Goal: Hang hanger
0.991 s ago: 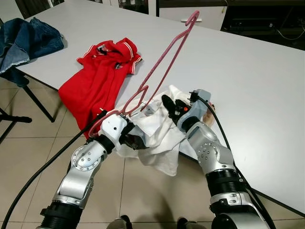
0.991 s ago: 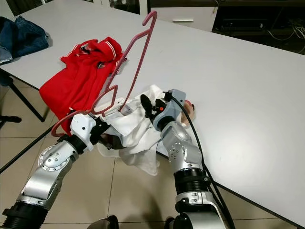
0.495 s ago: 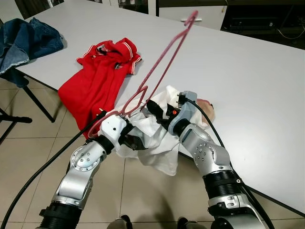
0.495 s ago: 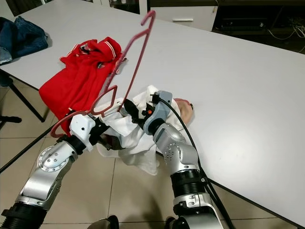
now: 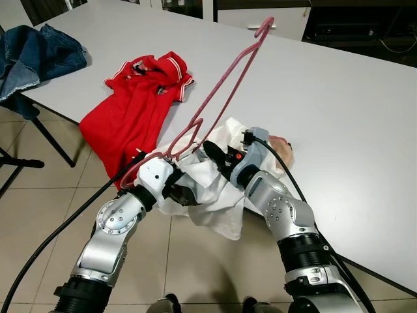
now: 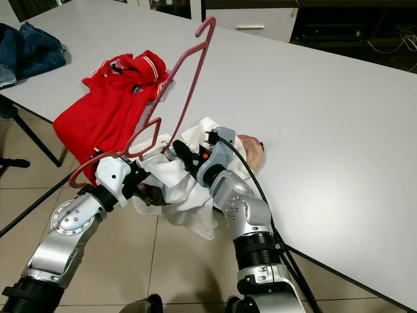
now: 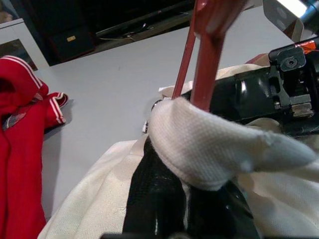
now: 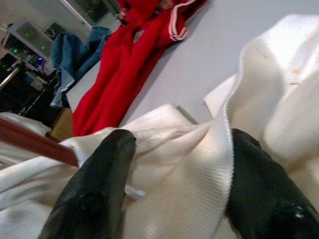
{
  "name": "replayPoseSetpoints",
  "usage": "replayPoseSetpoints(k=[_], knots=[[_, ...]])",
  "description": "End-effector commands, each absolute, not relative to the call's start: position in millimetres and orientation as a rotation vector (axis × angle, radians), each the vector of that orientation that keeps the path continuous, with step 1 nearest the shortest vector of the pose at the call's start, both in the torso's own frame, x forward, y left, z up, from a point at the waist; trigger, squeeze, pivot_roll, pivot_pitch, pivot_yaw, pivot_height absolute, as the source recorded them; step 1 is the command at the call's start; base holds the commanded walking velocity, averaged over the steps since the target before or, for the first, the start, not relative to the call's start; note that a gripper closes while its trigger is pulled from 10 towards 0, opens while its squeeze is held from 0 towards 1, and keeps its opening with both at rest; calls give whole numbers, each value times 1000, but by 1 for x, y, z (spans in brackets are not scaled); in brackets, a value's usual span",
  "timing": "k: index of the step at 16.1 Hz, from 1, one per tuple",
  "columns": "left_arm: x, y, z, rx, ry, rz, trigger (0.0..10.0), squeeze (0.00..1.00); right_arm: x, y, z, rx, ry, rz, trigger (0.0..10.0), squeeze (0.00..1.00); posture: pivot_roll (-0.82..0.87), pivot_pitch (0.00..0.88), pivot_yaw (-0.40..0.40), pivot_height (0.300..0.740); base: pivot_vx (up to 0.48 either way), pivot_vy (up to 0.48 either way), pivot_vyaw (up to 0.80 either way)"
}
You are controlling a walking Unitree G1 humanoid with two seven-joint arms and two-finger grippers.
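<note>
Grey surface (image 5: 339, 111) over tiled floor. Jaws of the left gripper (image 5: 184, 193) are clamped on the white shirt (image 5: 218, 202) at the surface's near edge, with the lower end of the red hanger (image 5: 221, 91) caught there; the hanger slants up over the surface. Jaws of the right gripper (image 8: 172, 174) stand apart, straddling a fold of the same shirt. Step in hand, as judged: threading hanger into shirt. Next move calls for closing on that fold. Count: one hanger, one white shirt, one red shirt (image 5: 133, 107), one denim garment (image 5: 32, 55).
</note>
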State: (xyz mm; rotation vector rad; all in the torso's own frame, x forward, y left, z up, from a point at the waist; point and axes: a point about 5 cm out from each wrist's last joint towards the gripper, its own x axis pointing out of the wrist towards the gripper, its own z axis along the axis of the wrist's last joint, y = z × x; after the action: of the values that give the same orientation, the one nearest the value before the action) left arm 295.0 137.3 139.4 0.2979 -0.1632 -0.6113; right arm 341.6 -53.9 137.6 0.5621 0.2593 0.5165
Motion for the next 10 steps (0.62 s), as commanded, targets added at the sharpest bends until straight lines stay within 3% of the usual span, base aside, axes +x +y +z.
replayPoseSetpoints(k=[1,10], knots=[[291,142,116,301,-31,-618,10000,0,341,-53,133,564,276,495,0,0,83,172,80,740,0,0,0],[294,141,118,301,-37,-619,10000,0,345,-57,138,549,244,466,0,0,80,165,81,740,0,0,0]])
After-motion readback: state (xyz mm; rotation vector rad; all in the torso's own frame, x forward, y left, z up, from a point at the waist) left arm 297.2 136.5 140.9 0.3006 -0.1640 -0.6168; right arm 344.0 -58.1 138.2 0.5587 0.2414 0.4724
